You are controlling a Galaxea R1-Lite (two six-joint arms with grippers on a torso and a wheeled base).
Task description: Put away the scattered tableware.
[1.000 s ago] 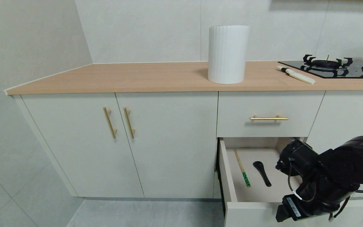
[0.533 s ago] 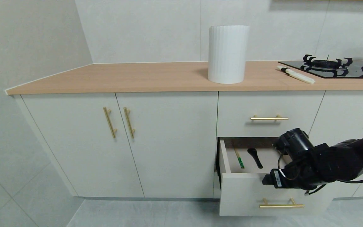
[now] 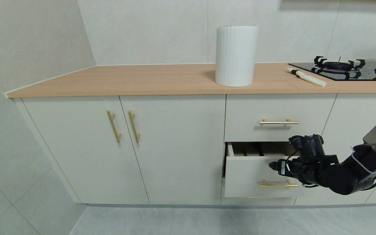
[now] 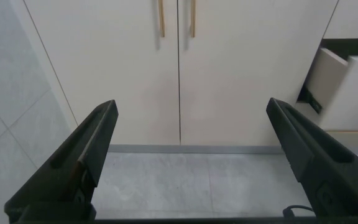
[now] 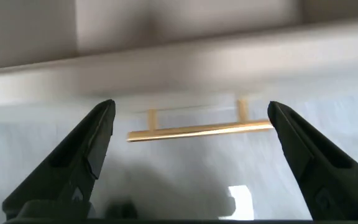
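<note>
Now, right hand (image 3: 274, 165) (image 5: 190, 111): released, fingers spread wide and holding nothing. It sits against the front of the lower drawer (image 3: 250, 173), just above the handle (image 3: 278, 185) (image 5: 197, 130).
Drawer: almost shut, with only a narrow dark gap left under the drawer above.
Change: a second ago it stood pulled well out. The arm has since pushed it most of the way in, following the front toward the cabinet.
Tableware: chopsticks and a black spoon lay inside the drawer a second ago. The gap is now thin, but I can still partly make them out, so I take them to be stowed.
Meaning: this batch looks put away, and one last short push should close the drawer flush.
Table (image 3: 142, 80): a pale utensil (image 3: 306, 77) lies near the stove (image 3: 348, 70), well apart from the white canister (image 3: 236, 55). It may be the next piece to collect.
Left hand (image 4: 191, 106): also released and empty, held low and facing the doors (image 4: 179, 62) and floor (image 4: 185, 180).
</note>
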